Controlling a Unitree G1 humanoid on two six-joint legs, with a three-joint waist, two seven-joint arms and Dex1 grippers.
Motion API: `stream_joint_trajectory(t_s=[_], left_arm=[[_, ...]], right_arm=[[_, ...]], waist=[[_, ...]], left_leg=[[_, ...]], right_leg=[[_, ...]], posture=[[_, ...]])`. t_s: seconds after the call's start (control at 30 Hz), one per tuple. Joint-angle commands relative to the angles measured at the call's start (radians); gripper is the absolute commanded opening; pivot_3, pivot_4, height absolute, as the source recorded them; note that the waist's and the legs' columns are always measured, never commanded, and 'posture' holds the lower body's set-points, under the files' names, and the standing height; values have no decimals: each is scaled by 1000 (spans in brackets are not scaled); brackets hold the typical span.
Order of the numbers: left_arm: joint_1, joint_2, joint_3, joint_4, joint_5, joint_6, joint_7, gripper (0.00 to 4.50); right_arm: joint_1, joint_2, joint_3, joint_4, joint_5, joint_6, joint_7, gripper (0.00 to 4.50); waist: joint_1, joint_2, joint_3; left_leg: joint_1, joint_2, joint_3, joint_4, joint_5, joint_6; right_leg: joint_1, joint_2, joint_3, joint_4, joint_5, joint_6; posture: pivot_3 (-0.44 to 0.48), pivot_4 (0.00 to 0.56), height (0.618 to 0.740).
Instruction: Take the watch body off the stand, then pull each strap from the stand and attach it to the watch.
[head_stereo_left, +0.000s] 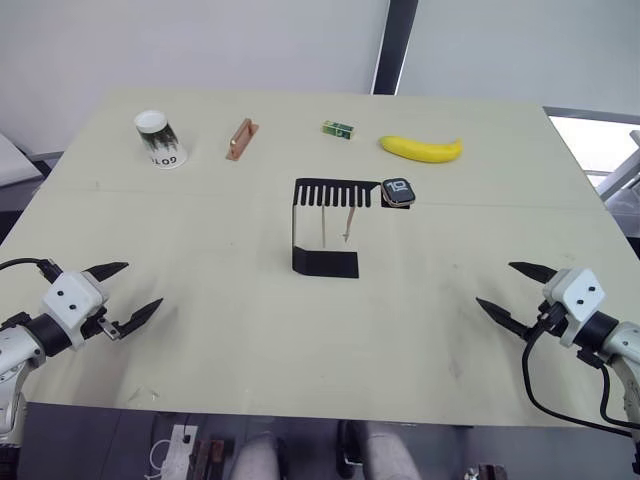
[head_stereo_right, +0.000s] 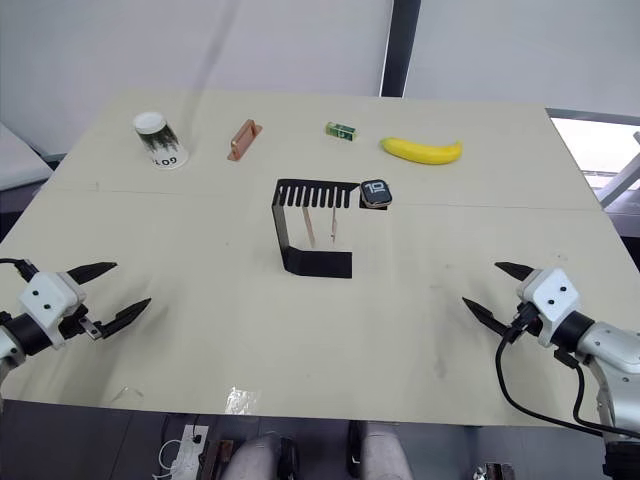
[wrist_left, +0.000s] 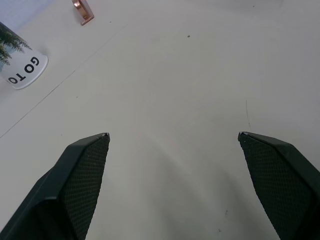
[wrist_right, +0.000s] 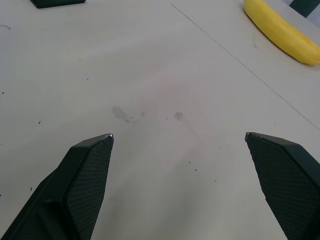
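The stand (head_stereo_left: 322, 225) sits mid-surface (head_stereo_left: 200, 300), its slotted top plate running left to right above a flat foot. One watch body (head_stereo_left: 398, 192) rests on the plate's right end, screen up, showing "10". Two straps (head_stereo_left: 348, 222) hang from the slots, long axes vertical, just beside each other.

Along the far edge lie one cup (head_stereo_left: 160, 139), upside down, its inside not visible, one copper bar (head_stereo_left: 241, 138) with its long axis running toward the far edge, one small green box (head_stereo_left: 338, 128) and one banana (head_stereo_left: 421, 148) lying left to right.

The left gripper (head_stereo_left: 128, 292) and right gripper (head_stereo_left: 516, 290) hover near the front corners, well apart from the stand, fingers (wrist_left: 80, 185) spread wide and holding nothing.
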Motion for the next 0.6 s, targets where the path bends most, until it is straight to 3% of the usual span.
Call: stream_joint_trajectory(t_s=[0.03, 0.1, 0.17, 0.4, 0.6], left_arm=[[6, 4, 6, -81, -85, 43, -58, 4447], [11, -5, -5, -190, -237, 175, -133, 4447], [18, 1, -18, -285, -301, 258, -158, 4447], [-25, 3, -50, -491, -415, 450, -151, 4447], [-155, -37, -107, -567, -456, 534, -89, 4447]], right_arm=[[-18, 29, -1, -45, 35, 11, -16, 4500], [-33, 98, 2, -147, 120, 113, -82, 4500], [-37, 153, -3, -260, 190, 211, -148, 4500], [-62, 290, 13, -609, 334, 453, -413, 4500], [-186, 339, 75, -855, 473, 689, -684, 4500]], waist=[[0, 0, 0], [-2, -1, -1], [-1, 1, 0], [0, 2, 1], [-1, 2, 1]], left_leg=[[0, 0, 0, 0, 0, 0], [0, 0, 0, 0, 0, 0], [0, 1, 0, 0, 1, -1], [-1, 0, -2, 1, 1, -1], [-1, 0, -2, 1, 1, -2]], right_leg=[[0, 0, 0, 0, 0, 0], [0, 0, 0, 0, 0, 0], [0, 0, 0, 3, 0, 0], [0, 0, 1, 7, 0, 0], [0, 1, 1, 7, 0, 0]], posture=[[0, 150, 740], [0, 150, 740], [0, 150, 740], [0, 150, 740], [0, 150, 740]])
